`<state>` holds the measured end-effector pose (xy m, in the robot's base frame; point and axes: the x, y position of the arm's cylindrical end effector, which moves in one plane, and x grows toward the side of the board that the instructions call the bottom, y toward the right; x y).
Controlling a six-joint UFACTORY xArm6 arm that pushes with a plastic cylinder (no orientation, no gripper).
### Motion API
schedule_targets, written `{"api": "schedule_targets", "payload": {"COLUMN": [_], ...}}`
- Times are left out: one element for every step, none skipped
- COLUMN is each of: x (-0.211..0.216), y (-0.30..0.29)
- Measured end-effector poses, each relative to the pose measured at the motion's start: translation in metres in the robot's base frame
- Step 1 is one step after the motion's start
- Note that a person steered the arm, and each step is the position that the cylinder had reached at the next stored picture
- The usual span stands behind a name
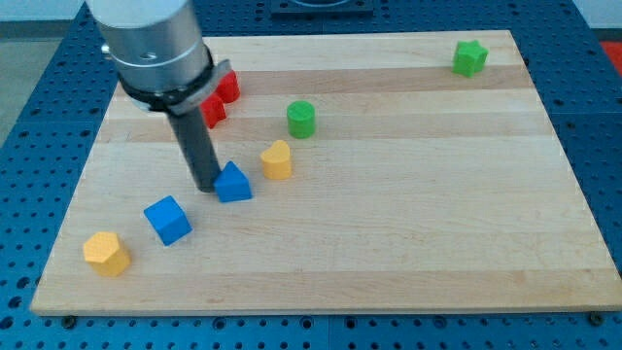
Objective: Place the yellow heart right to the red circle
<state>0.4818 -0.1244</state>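
The yellow heart (pixel 277 160) lies left of the board's middle. Two red blocks sit close together near the view's top left, one (pixel 227 87) above the other (pixel 213 111). Both are partly hidden by the arm, so I cannot tell which is the circle. My tip (pixel 208 188) rests on the board, touching the left side of a blue triangle (pixel 233 183). The heart is just to the upper right of that triangle, and well below and to the right of the red blocks.
A green round block (pixel 301 119) sits above and to the right of the heart. A blue cube (pixel 167 220) and a yellow block (pixel 106 253) lie at the lower left. A green block (pixel 469 58) is at the top right corner of the wooden board (pixel 408 214).
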Motion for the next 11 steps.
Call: {"api": "schedule_targets", "payload": {"x": [0.012,0.012,0.027,0.031,0.031,0.021,-0.055,-0.121,-0.124,-0.124,-0.167], "y": [0.041,0.047,0.063,0.077,0.075,0.068,0.066,0.066,0.066,0.066,0.066]}}
